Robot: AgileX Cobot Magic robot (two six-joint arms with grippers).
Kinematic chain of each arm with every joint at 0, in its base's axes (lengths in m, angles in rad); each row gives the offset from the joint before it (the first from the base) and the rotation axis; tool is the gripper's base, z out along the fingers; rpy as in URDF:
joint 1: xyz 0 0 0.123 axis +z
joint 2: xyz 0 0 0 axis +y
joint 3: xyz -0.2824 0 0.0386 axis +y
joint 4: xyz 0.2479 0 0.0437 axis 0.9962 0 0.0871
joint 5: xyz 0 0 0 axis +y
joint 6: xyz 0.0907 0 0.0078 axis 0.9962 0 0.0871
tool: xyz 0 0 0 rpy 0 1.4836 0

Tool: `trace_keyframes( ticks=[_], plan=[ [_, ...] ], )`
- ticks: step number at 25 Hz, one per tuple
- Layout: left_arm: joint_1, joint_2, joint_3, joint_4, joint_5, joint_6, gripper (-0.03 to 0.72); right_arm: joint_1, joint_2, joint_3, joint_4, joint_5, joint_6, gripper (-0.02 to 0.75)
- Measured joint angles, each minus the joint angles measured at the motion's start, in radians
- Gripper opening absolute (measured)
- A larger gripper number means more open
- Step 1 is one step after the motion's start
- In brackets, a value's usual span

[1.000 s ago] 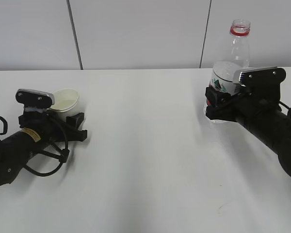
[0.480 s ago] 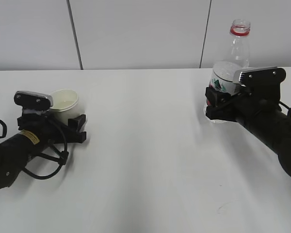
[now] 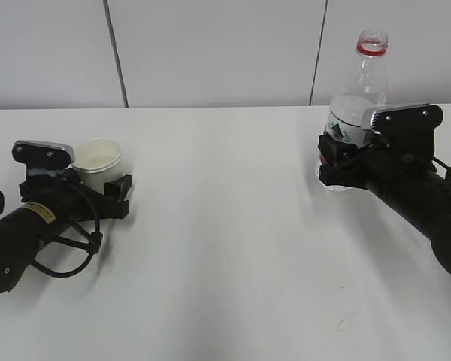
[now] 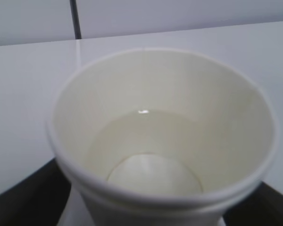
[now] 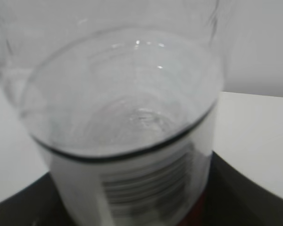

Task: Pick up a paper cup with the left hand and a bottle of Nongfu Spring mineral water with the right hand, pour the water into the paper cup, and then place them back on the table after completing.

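The white paper cup point(image 3: 99, 159) stands upright on the white table point(image 3: 225, 241) at the left. It fills the left wrist view point(image 4: 165, 117) and holds clear water point(image 4: 151, 136) at its bottom. My left gripper point(image 3: 107, 184) is open, a finger on each side of the cup's base, with a thin gap showing. The clear Nongfu Spring bottle point(image 3: 363, 83), uncapped with a red neck ring, is held up off the table at the right. My right gripper point(image 3: 331, 162) is shut on the bottle's lower body. The right wrist view shows the bottle point(image 5: 127, 141) partly filled with water.
A white panelled wall point(image 3: 210, 53) runs behind the table. A wide stretch of bare tabletop lies between the two arms. A black cable loop point(image 3: 68, 259) hangs by the left arm.
My left gripper has opened wider around the cup, which stays standing. The right arm and bottle have not moved.
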Motion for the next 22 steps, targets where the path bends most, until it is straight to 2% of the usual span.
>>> trace_keyframes(
  ticks=[22],
  plan=[
    [0.000,-0.184,0.257,-0.012,-0.005,-0.001,0.573,0.000,0.105,-0.044,-0.035,-0.019,0.000,0.451]
  ],
)
